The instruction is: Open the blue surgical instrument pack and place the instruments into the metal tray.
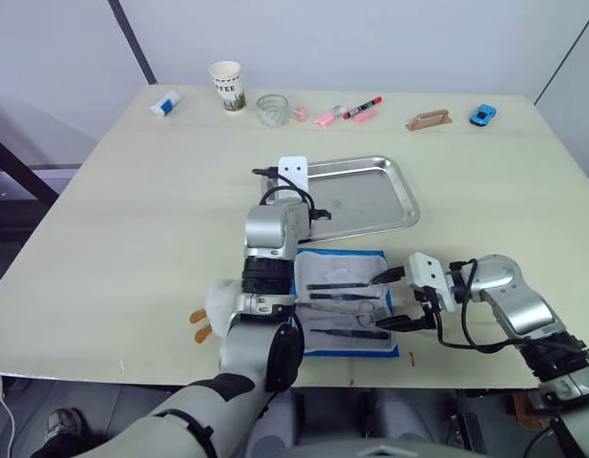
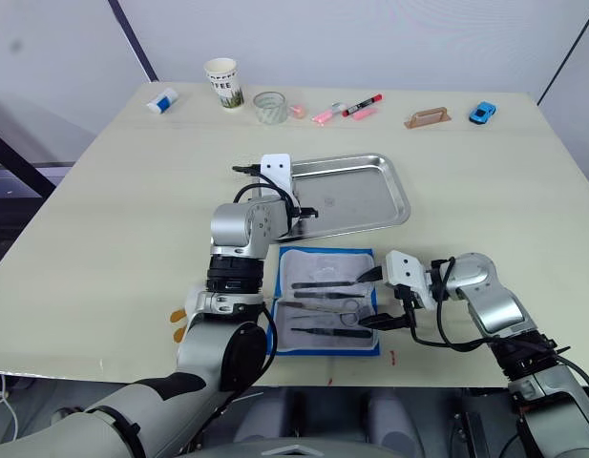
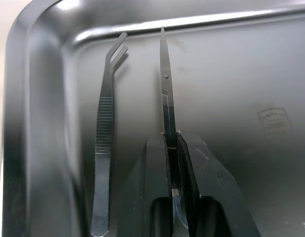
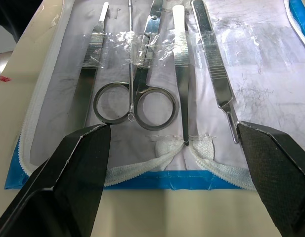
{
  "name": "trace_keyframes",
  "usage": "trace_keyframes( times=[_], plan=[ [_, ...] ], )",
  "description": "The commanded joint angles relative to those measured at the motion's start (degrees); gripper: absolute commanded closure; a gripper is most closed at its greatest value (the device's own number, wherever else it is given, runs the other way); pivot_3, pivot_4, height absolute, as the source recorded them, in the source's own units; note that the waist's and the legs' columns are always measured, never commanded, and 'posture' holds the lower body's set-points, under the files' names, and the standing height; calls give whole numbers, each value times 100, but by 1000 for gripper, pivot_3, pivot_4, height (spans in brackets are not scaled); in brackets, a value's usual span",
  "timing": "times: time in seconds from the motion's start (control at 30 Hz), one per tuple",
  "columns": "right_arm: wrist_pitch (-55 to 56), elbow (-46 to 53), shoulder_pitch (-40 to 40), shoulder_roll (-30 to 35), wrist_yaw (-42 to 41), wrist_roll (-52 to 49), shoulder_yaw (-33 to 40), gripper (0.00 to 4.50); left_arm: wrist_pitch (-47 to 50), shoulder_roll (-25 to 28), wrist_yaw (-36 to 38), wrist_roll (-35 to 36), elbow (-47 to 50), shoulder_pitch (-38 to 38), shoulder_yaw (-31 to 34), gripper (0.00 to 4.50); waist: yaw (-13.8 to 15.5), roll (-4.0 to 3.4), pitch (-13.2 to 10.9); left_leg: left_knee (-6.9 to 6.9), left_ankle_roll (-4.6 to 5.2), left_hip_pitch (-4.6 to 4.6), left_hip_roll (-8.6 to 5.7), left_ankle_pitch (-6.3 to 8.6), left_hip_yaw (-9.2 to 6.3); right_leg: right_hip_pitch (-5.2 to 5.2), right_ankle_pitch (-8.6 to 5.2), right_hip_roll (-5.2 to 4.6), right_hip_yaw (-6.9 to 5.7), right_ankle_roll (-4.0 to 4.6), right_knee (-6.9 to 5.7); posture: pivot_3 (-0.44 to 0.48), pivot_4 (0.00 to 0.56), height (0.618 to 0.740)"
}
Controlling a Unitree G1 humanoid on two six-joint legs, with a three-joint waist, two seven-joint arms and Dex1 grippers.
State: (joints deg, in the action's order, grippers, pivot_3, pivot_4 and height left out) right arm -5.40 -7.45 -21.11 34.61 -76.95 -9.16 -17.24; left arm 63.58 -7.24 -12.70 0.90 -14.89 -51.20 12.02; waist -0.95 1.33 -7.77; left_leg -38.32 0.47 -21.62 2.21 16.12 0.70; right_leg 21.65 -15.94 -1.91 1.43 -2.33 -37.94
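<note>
Over the metal tray (image 1: 389, 196), the left pincer (image 3: 172, 148) pinches closed scissors (image 3: 166, 89), tip pointing along its fingers, beside one bent forceps (image 3: 105, 123) lying parallel in the tray. Near the tabletop's front edge, the blue surgical instrument pack (image 4: 142, 180) lies open with five instruments (image 4: 137, 94) side by side, the right pincer (image 4: 174, 168) spread wide over it.

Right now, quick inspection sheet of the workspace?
Surface: pale wooden table.
Job's things: blue pack open, instruments inside under clear straps; metal tray holds bent forceps.
Clutter: paper cup, glass, red marker, blue toy car along far edge.
Grippers: left gripper shut on scissors over tray; right gripper open at pack.
Cables: black, on both wrists.
Surroundings: white wall.
</note>
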Motion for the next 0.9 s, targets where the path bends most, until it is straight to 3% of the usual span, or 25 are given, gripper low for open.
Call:
trace_keyframes(
  times=[0.03, 0.17, 0.3, 0.37, 0.4, 0.43, 0.63, 0.9],
  plan=[
    [-214, -306, 184, 6, 28, 250, -290, 104, -60, -43, -43, 91, 66, -1, 36, 4487, 0, 0, 0, 0, 0, 0, 0, 0, 0, 0, 0, 0, 0, 0, 0, 0, 150, 740],
    [-210, -310, 178, 7, 22, 249, -291, 104, -23, -58, -56, 127, 86, 9, 53, 4487, 0, 0, 0, 0, -1, 0, 0, 0, 0, 0, 0, 0, 0, 0, 0, 0, 150, 740],
    [-202, -315, 179, 11, 17, 252, -292, 104, 27, -48, -59, 132, 152, 37, 54, 2918, 0, 0, 0, 0, -2, 0, 0, -1, -1, 0, 0, 0, 0, 0, 0, 0, 150, 740],
    [-205, -310, 183, 13, 14, 251, -294, 104, 67, -38, -59, 137, 219, 53, 34, 2450, 0, 0, 0, 0, -2, 0, 0, -1, 0, 0, 0, 0, 0, 0, 0, 0, 150, 740],
    [-202, -309, 185, 14, 10, 251, -296, 104, 119, -50, -14, 164, 350, 97, -6, 1794, 0, 0, 0, 0, -2, 0, 0, -1, 0, 0, 0, 0, 0, 0, 0, 0, 150, 740],
    [-192, -321, 183, 13, 6, 253, -297, 104, 153, -78, 40, 204, 480, 146, -35, 1445, -1, 0, 0, 0, -2, 0, 0, -1, 0, 0, 0, 0, 0, 0, 0, 0, 150, 740],
    [-179, -328, 172, -3, 3, 250, -303, 104, -66, -93, 880, 736, 1419, 505, -333, 1445, 1, 0, 0, 1, -11, -2, 1, -5, -5, 0, 0, -3, -3, 0, 0, 0, 150, 740],
    [-184, -255, 204, -18, 38, 157, -213, 104, -1905, 494, 2892, 1500, 2069, 888, -812, 1445, -4, -2, -1, 4, -20, 0, 2, -9, -3, -1, 0, -4, -2, 2, 2, 0, 150, 740]
  ],
)
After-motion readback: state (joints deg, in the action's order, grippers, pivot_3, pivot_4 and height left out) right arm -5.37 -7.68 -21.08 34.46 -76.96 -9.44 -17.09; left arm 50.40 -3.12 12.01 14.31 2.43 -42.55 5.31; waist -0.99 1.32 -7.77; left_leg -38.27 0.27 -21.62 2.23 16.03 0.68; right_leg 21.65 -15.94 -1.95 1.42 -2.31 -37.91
